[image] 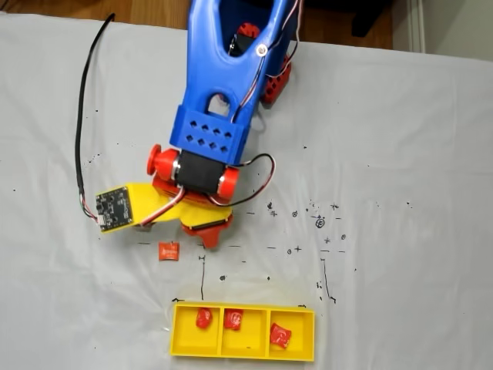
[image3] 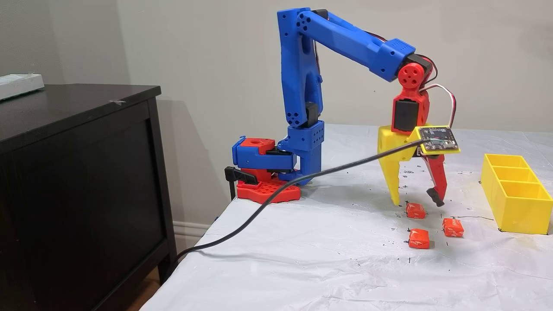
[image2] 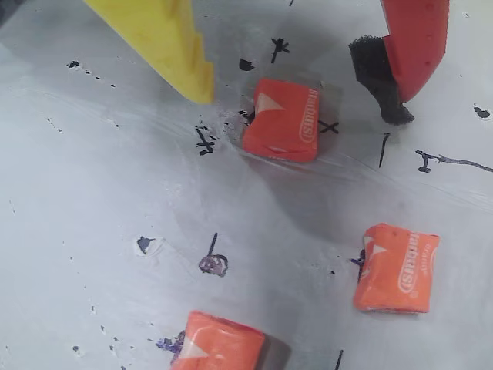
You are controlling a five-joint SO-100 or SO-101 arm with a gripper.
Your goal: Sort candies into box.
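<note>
My gripper point(image2: 300, 106) is open and hangs just above the table. Its yellow finger point(image2: 185, 54) and its red finger with a black pad point(image2: 400, 69) stand on either side of an orange candy point(image2: 283, 119) without touching it. Two more candies point(image2: 398, 267) point(image2: 219, 343) lie loose nearby. From the side, the gripper point(image3: 416, 201) hovers over the nearest candy point(image3: 415, 210), with the other two point(image3: 452, 227) point(image3: 419, 239) in front of it. The yellow box point(image: 243, 351) holds one candy in each compartment point(image: 203, 317) point(image: 233, 318) point(image: 280, 335). One loose candy point(image: 169, 250) shows beside the wrist.
A black cable point(image3: 276, 198) runs from the wrist camera board point(image3: 438, 140) across the white sheet and off the table's left edge. The arm's base point(image3: 263, 172) is clamped at the table's left edge. A dark cabinet point(image3: 82, 172) stands beside the table. Black pen marks dot the sheet.
</note>
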